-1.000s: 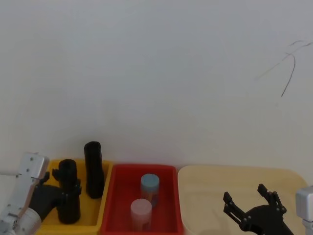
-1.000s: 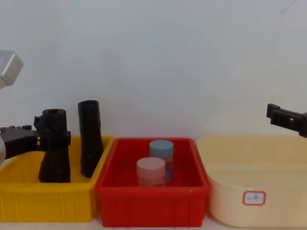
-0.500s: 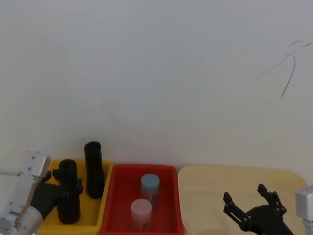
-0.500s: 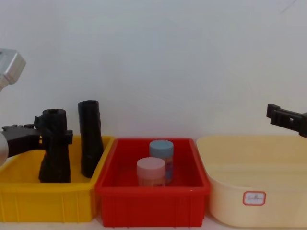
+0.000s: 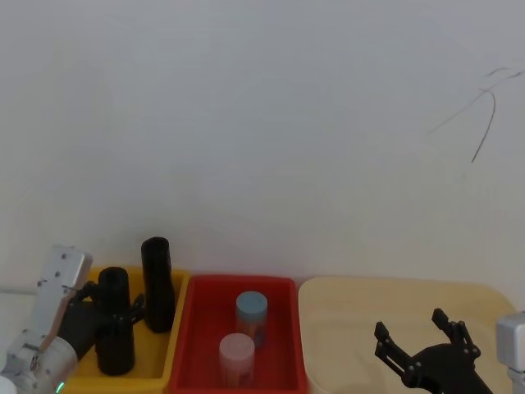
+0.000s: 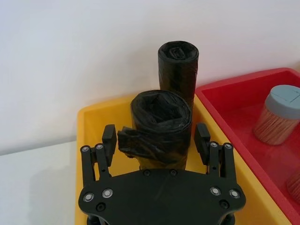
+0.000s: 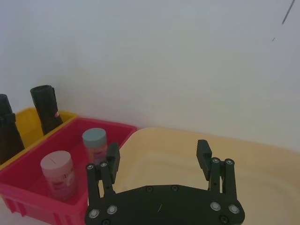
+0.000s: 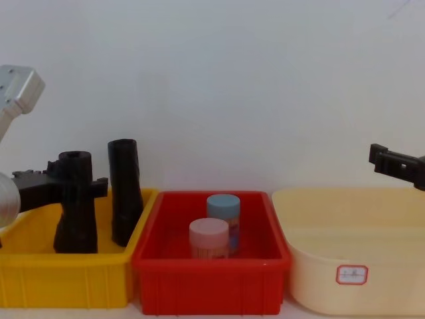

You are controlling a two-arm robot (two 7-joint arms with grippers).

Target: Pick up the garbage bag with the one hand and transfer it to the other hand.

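**A:** Head view first. How are the arms posed?

**B:** The left arm rises from the lower left corner. Its left claw (image 5: 112, 302) reaches level into the yellow bin (image 5: 168, 361). The fingers stand either side of the garbage bag (image 5: 115, 328), spread a little wider than it. The right claw (image 5: 414, 328) hovers wide open over the cream tub (image 5: 344, 304), well apart from the bag.

**A:** What room is there around the bag?

**B:** A slimmer roll (image 5: 156, 283) stands just beside it, farther back and nearer the red bin (image 5: 193, 328), which adjoins the yellow one.

**A:** And the left wrist view?

**B:** The bag sits between the two fingertips, with a narrow gap on each side. It is a thick, upright roll of glossy, wrinkled black film, with a loose flap folded across its side. White worktop (image 6: 37, 173) lies beyond the bin's outer rim.

**A:** Right wrist view?

**B:** The fingers are wide apart, holding nothing, above the tub.

**A:** Chest view?

**B:** The bag stands in the yellow bin and rises well above its rim, with the left claw level with its upper part. Part of the right claw juts in from the right edge, above the tub.
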